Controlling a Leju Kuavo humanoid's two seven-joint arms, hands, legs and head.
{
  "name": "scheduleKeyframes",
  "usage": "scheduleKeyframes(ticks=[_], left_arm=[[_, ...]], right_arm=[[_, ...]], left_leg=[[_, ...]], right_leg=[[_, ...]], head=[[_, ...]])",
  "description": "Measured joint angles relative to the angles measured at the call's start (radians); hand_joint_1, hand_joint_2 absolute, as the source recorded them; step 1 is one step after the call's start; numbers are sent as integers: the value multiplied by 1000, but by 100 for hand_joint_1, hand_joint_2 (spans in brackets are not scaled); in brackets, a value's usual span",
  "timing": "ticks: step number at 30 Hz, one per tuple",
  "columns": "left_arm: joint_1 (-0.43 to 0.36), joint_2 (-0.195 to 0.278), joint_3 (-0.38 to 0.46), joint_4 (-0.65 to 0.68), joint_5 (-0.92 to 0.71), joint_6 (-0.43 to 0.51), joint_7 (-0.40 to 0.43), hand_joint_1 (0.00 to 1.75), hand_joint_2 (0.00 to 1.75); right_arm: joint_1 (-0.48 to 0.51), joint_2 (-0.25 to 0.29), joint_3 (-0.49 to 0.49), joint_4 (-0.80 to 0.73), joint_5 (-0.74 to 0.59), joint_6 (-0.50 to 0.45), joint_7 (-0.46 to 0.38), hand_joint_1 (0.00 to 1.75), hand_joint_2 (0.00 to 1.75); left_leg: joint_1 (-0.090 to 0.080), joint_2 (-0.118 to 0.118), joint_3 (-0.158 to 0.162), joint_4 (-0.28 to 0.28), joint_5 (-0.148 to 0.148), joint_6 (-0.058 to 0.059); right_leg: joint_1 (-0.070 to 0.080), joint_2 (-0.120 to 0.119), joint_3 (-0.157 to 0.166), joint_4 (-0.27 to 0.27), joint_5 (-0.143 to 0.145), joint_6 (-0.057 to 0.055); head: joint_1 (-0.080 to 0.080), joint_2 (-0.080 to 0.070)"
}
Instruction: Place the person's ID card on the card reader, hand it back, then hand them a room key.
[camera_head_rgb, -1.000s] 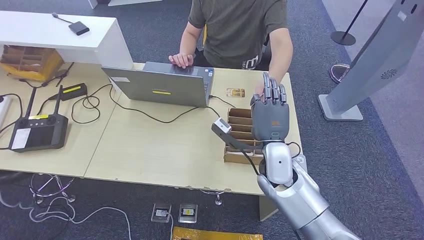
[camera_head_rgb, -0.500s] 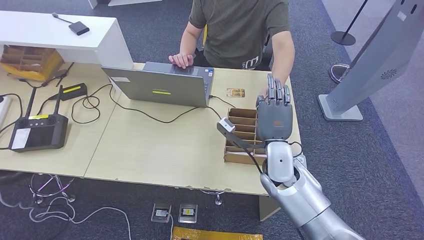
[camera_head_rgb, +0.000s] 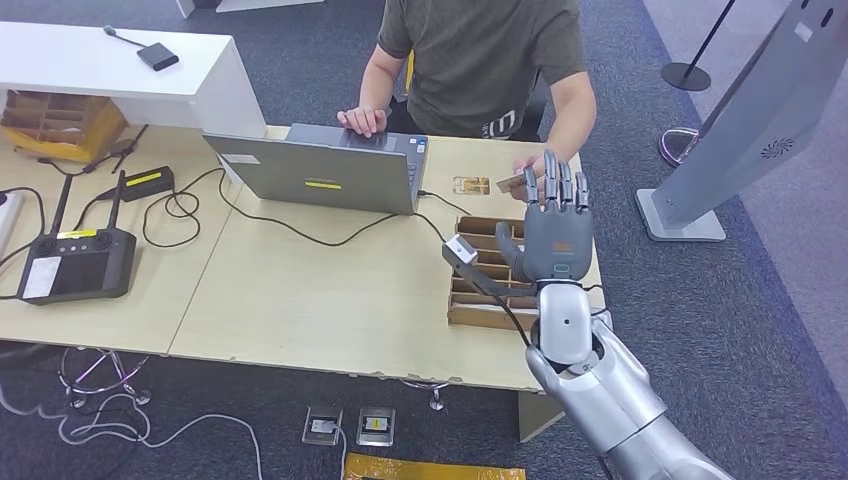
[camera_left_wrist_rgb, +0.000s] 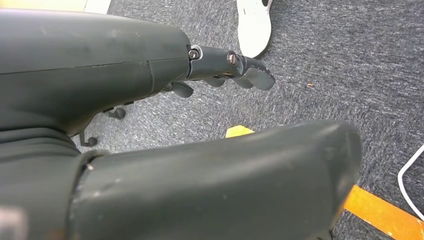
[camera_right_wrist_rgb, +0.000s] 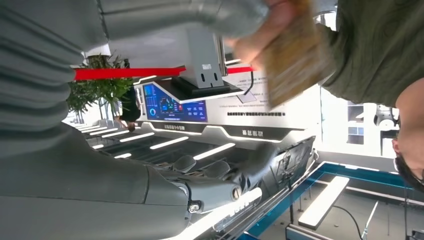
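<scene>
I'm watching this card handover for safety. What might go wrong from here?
The right hand is raised with its fingers spread, and the person's hand holds the card just beyond the fingertips, so a mistimed grasp might pinch the person's fingers or drop the card. The hand also hangs above the cardboard tray, so a dropped card might land in its slots. The wrist cable might catch on the tray.
</scene>
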Motion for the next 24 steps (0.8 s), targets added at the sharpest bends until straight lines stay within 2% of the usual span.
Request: scheduleKeyframes(ticks=[4, 9, 13, 16, 21, 24], left_arm=[[0, 0, 0, 0, 0, -2, 0, 0, 0], [1, 0, 0, 0, -1, -17, 0, 0, 0], [2, 4, 0, 0, -5, -39, 0, 0, 0], [8, 7, 1, 0, -8, -45, 0, 0, 0], [11, 12, 1, 0, -20, -55, 0, 0, 0], [11, 16, 1, 0, -22, -65, -3, 0, 0]], right_arm=[[0, -8, 0, -7, 0, 10, 13, 0, 0], [0, -34, 0, -41, 0, 73, 49, 0, 0], [15, -99, -34, -114, -12, 190, 102, 0, 0], [52, -180, -124, -215, -34, 306, 111, 0, 0], [137, -306, -305, -381, -79, 395, 128, 0, 0], [254, -342, -494, -475, -182, 413, 131, 0, 0]], left_leg=[[0, 0, 0, 0, 0, 0], [0, 0, 0, 0, 0, 0], [0, 0, 1, 1, 0, 0], [-1, -1, 0, 1, 0, 0], [-1, 1, 0, 2, -1, 1], [-1, -3, 1, 2, -2, 2]], right_leg=[[0, 0, 0, 0, 0, 0], [0, 0, 0, 0, 0, 0], [0, 0, -1, 0, 0, 0], [-1, -1, 0, -1, 0, 0], [-1, 1, -1, -2, 0, 1], [-1, -4, 1, -3, -1, 1]], head=[[0, 0], [0, 0], [0, 0], [0, 0], [0, 0], [0, 0]])
